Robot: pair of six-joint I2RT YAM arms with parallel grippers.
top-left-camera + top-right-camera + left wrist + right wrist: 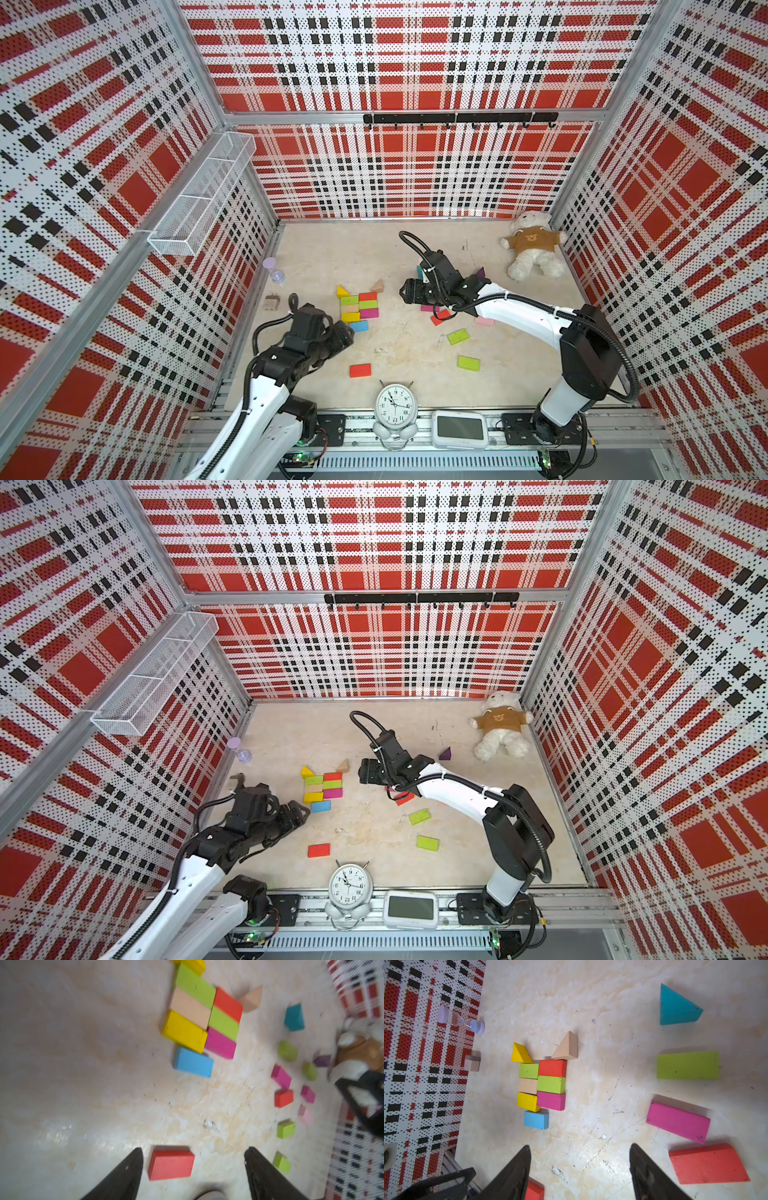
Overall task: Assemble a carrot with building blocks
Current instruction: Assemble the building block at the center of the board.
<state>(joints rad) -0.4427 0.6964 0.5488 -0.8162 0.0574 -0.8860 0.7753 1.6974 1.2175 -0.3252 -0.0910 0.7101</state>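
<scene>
seven flat blocks lie packed together on the desk (415,257), at about ten o'clock from its middle: a lime block (350,299), a tan block (350,308) and a yellow block (350,317) in one column, a red block (367,296), a second lime block (368,304) and a magenta block (369,313) in the column beside it, and a blue block (358,326) just below the yellow one. a yellow wedge (342,291) touches the top of the cluster at its eleven o'clock corner and a tan wedge (377,286) sits at its one o'clock corner.

the left tool (347,332) hovers beside the blue block, its jaws wide apart and holding nothing; in the left wrist view a loose red block (171,1164) lies on the desk between the spread fingers (124,1176), blurred.

the right tool (405,293) hangs at three o'clock from the cluster, well apart from it, jaws also wide and empty. near it, in the right wrist view, lie a teal wedge (677,1006), a loose lime block (688,1065), a loose magenta block (678,1122) and a tilted red block (708,1164).

two more lime blocks (458,336) (469,363) rest toward five o'clock. a teddy bear (534,245) lies at two o'clock, an alarm clock (394,405) at six.
</scene>
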